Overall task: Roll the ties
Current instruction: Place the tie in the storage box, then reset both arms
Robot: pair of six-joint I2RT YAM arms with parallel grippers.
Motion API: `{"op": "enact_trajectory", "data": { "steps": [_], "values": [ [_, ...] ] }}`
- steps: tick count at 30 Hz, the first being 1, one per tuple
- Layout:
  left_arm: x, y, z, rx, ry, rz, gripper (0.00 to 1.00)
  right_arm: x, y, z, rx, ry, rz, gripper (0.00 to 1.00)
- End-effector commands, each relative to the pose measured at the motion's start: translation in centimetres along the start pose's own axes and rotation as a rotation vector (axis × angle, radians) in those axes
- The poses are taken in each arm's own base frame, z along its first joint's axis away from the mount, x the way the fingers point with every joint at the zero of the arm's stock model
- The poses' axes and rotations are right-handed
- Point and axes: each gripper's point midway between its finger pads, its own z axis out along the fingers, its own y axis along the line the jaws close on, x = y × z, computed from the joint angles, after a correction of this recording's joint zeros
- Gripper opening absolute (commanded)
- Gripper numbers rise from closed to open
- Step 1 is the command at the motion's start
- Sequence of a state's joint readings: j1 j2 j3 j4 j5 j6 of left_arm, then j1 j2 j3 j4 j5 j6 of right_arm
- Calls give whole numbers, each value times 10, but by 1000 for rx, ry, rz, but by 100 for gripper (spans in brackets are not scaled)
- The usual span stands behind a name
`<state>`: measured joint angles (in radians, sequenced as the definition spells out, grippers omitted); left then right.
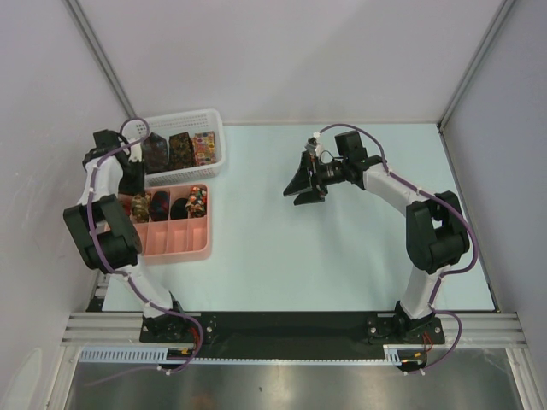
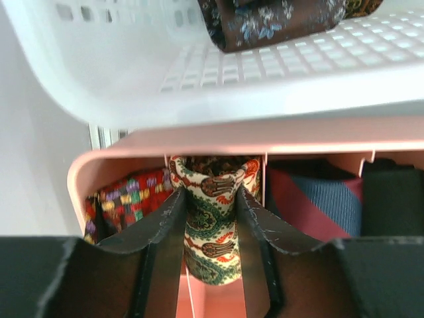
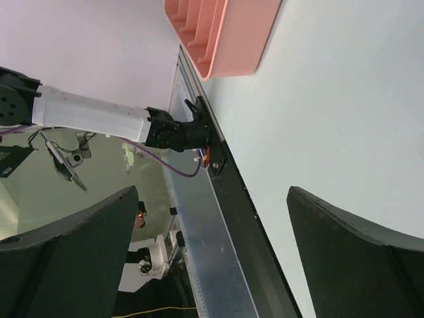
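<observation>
Clamped on the cream paisley fabric tie roll (image 2: 211, 255) at the pink plastic tray's (image 2: 119, 159) far edge, the left gripper (image 2: 211, 194) should squeeze gently.

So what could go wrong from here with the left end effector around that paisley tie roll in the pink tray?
The cream, green and red paisley fabric tie roll is pinched only at its sides by the left end effector, so it could loosen if lifted. The fingers sit close to the red multicoloured tie beside it and might snag it. The white mesh plastic basket sits beside the pink plastic compartment tray, so the arm may bump it.
</observation>
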<state>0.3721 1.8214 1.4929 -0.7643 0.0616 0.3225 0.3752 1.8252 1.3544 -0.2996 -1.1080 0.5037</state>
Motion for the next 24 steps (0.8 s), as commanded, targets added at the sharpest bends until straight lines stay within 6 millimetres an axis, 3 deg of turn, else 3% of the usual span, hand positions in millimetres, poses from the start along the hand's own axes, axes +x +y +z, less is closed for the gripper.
{"op": "enact_trajectory", "data": {
  "steps": [1, 6, 9, 13, 16, 18, 20, 21, 24],
  "values": [
    [-22, 5, 7, -5, -45, 8, 39, -5, 4, -3, -17, -8, -22, 100],
    [-19, 0, 9, 10, -37, 3, 39, -7, 4, -7, -14, -19, -23, 100],
    [-19, -4, -5, 19, -51, 1, 40, -8, 5, -9, -13, -25, -25, 100],
    [-23, -10, -28, 18, -88, 21, 59, -10, 8, -13, -20, -34, -32, 100],
    [-46, -13, -58, -7, -173, 58, 69, -14, 12, -16, -27, -45, -42, 100],
    [-75, -14, -89, -43, -261, 100, 81, -21, 15, -21, -28, -62, -58, 100],
    [-92, -27, -110, -23, -307, 135, 99, -28, 18, -31, -22, -89, -68, 100],
    [-110, -34, -135, -7, -377, 151, 99, -32, 19, -35, -18, -101, -86, 100],
    [-131, -75, -175, 53, -474, 225, 100, -46, 19, -57, 6, -158, -102, 100]
  ]
}}
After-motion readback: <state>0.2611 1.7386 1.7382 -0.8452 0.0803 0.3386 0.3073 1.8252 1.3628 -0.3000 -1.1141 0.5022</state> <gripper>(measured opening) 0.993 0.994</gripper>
